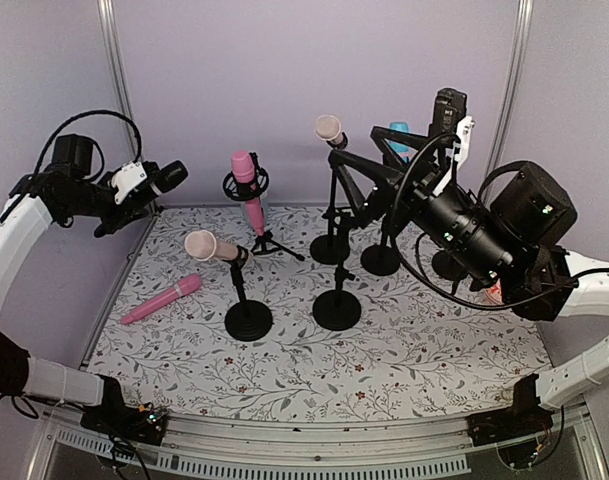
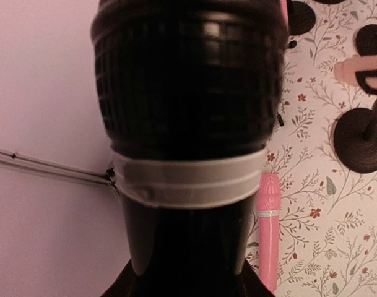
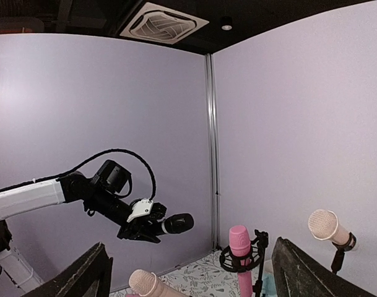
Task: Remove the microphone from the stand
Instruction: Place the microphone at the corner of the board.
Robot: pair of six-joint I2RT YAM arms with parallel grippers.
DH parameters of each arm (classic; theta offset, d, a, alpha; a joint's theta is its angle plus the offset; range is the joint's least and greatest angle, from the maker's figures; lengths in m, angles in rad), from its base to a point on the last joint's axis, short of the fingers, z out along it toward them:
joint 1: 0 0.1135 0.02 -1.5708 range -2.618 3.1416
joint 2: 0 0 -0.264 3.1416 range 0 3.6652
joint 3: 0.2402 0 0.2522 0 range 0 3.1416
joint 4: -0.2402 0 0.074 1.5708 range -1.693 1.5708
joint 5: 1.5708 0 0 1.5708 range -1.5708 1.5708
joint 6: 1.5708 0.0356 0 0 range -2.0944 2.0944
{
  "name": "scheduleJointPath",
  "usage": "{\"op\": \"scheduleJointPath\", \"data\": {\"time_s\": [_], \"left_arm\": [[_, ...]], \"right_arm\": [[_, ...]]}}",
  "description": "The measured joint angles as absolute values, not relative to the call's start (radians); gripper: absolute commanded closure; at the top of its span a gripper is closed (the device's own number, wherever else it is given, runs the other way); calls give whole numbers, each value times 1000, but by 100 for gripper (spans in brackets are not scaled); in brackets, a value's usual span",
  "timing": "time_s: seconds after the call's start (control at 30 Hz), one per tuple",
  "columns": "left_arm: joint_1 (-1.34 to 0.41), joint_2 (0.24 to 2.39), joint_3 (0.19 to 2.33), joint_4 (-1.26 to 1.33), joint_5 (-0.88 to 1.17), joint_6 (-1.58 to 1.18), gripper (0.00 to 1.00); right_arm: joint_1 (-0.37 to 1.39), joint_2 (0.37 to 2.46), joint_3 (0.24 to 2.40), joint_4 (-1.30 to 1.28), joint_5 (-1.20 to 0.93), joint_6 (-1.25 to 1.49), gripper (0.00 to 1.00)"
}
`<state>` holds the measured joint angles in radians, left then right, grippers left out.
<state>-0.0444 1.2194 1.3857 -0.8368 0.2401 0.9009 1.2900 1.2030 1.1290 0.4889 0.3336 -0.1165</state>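
My left gripper [image 1: 134, 192] is shut on a black microphone [image 1: 167, 176] with a silver ring and holds it in the air at the far left, away from every stand. In the left wrist view the black microphone [image 2: 188, 93] fills the frame and hides the fingers. My right gripper [image 1: 352, 145] is open and empty, raised high near the back stands; its fingers [image 3: 92, 275] show wide apart. A bare black stand [image 1: 336, 300] stands mid-table. The held microphone also shows in the right wrist view [image 3: 176, 223].
A pink microphone [image 1: 246, 180] sits in a shock-mount stand at the back. Beige microphones sit on stands at centre-left [image 1: 212, 246] and at the back [image 1: 330, 129]. A blue microphone [image 1: 398, 135] is behind my right arm. A pink microphone [image 1: 161, 299] lies on the floral mat.
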Motion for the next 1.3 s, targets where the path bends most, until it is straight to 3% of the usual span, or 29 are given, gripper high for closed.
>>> {"op": "scheduleJointPath", "data": {"time_s": [0.3,0.43,0.63,1.0,1.3], "left_arm": [[154,1336,1077,-730,234,871,100],[178,1419,1019,-635,196,844,88],[183,1580,1002,-546,149,798,69],[183,1675,991,-541,201,734,48],[183,1721,992,-546,236,722,46]], "right_arm": [[1248,1070,1014,194,453,115,12],[1180,948,857,63,419,272,14],[999,870,712,-10,182,470,15],[706,1086,640,57,-348,632,17],[657,1183,636,174,-518,688,18]]}}
